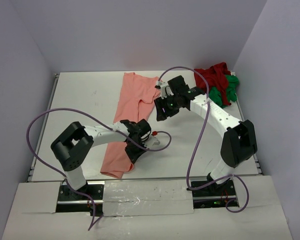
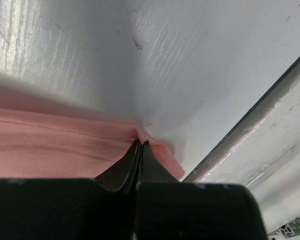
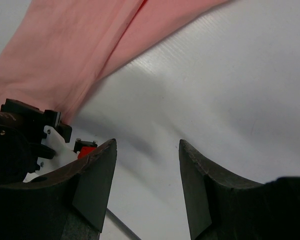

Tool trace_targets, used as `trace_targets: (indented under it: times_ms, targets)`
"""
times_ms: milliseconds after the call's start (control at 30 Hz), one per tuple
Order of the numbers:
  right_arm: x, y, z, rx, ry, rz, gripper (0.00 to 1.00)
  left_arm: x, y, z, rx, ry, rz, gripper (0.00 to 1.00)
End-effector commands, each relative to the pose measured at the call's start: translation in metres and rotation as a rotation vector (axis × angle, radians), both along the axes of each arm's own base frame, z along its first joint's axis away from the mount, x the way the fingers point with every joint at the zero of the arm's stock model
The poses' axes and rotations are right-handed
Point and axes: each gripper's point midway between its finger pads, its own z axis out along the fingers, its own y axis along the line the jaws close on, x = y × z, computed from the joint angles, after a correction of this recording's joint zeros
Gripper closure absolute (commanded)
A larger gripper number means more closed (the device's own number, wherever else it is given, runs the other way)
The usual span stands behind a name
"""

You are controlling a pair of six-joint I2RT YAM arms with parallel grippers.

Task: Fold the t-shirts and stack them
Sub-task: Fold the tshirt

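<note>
Overhead view of a white worktop [image 1: 80,95] with two robot arms mounted at its near edge. A salmon-pink t-shirt [image 1: 132,115] lies in a long, narrow strip down the middle of the worktop, running from the far side toward the near edge.

The left claw [image 1: 133,154] is down at the near end of this strip, on its right-hand edge. In the left wrist view the left claw [image 2: 140,145] has its two dark fingers pressed together, pinching a small peak of the salmon-pink t-shirt [image 2: 50,145] close to a corner. The cloth spreads away to the left of the tips, and bare worktop and a metal edge rail lie to the right.

The right claw [image 1: 161,111] sits just beside the right edge of the same shirt, about midway along it. In the right wrist view the right claw [image 3: 147,145] is spread, with nothing but bare worktop between its fingers [image 3: 97,175]. The salmon-pink t-shirt [image 3: 65,50] fills the upper left of that view, apart from the tips, and part of the left arm's wrist [image 3: 35,140] shows at the lower left.

A dark red t-shirt [image 1: 212,75] and a bright green t-shirt [image 1: 225,90] lie crumpled together in the far right corner, well apart from both claws.

From above, the spot where the cloth is pinched shows at the left claw's tips. The heap's folds are too tangled to tell how either shirt in it lies. The right claw does not touch the worktop.
</note>
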Motion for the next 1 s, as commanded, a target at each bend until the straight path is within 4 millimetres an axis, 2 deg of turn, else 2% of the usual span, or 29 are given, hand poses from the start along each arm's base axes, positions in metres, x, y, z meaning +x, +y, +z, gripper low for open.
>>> trace_targets:
  times_ms: [0,367,500,700,833,867,967]
  targets:
    - [0.004,0.001,0.033,0.047,-0.076,0.009,0.4,0.008,0.006,0.003,0.054,-0.044,-0.009,1.0]
    - [0.002,0.001,0.027,0.04,-0.059,0.016,0.4,0.029,0.01,0.042,0.08,-0.15,0.002,1.0]
    - [0.003,0.001,0.026,0.039,-0.059,0.015,0.4,0.03,0.015,0.057,0.086,-0.161,0.004,1.0]
    - [0.003,0.001,0.024,0.035,-0.052,0.017,0.4,0.02,0.037,0.066,0.142,-0.147,-0.01,1.0]
    - [0.003,0.001,0.026,0.035,-0.057,0.015,0.4,0.008,0.056,0.064,0.193,-0.115,-0.019,1.0]
    - [0.003,0.001,0.027,0.036,-0.06,0.015,0.4,0.005,0.068,0.063,0.222,-0.115,-0.024,1.0]
    - [0.003,0.001,0.026,0.036,-0.057,0.014,0.4,-0.001,0.08,0.062,0.249,-0.088,-0.027,1.0]
